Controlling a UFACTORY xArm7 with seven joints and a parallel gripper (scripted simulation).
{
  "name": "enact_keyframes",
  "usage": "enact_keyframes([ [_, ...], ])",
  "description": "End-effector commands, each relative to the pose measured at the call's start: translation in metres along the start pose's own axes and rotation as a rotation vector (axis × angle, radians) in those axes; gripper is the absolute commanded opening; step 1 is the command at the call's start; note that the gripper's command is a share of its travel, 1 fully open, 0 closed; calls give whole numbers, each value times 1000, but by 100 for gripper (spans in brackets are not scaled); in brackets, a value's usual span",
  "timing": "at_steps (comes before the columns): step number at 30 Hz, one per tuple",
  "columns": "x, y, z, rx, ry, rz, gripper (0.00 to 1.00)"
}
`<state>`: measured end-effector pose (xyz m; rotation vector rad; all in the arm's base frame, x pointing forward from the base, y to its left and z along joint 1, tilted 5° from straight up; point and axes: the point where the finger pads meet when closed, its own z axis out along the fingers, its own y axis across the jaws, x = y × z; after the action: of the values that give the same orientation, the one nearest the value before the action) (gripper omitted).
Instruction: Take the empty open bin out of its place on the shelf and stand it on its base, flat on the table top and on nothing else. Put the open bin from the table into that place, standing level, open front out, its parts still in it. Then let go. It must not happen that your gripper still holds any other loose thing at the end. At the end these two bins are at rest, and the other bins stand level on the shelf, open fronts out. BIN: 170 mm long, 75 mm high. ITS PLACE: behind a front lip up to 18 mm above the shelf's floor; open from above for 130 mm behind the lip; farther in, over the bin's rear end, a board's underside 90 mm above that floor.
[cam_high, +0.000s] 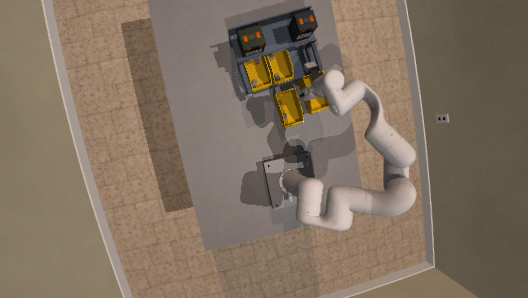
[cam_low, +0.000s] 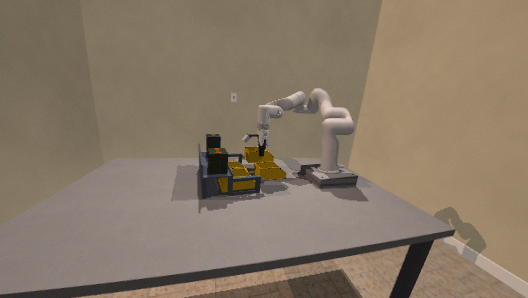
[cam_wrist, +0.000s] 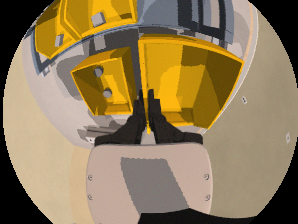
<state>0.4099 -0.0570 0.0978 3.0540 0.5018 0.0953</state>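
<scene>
My gripper (cam_low: 262, 152) (cam_wrist: 147, 97) is shut on the side wall of the empty bin (cam_high: 317, 105) (cam_low: 251, 153) (cam_wrist: 172, 70). The bin hangs from the fingers in front of the shelf's right end and looks raised above the table; the arm partly covers it in the top view. The open bin with grey parts (cam_high: 289, 106) (cam_low: 270, 172) (cam_wrist: 114, 82) stands on the table just beside it, left of the fingers in the wrist view. The blue-grey shelf (cam_high: 282, 34) (cam_wrist: 165, 16) has a vacant place at its right end, partly hidden by the wrist.
Two yellow bins (cam_high: 257, 70) (cam_high: 281, 65) with parts stand in the shelf's left places. Two dark boxes (cam_high: 251, 38) (cam_high: 303, 22) (cam_low: 218, 162) stand on the shelf's upper board. The robot's base plate (cam_high: 272, 187) (cam_low: 334, 178) is on the table, in front of the shelf.
</scene>
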Motion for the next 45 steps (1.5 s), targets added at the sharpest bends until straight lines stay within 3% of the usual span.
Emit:
enact_keyframes([
  [1,1,0,-10,-2,4,0,0],
  [11,1,0,-24,-2,4,0,0],
  [34,1,-1,-26,-2,4,0,0],
  [40,0,-14,-26,-2,4,0,0],
  [45,-3,-39,-26,-2,4,0,0],
])
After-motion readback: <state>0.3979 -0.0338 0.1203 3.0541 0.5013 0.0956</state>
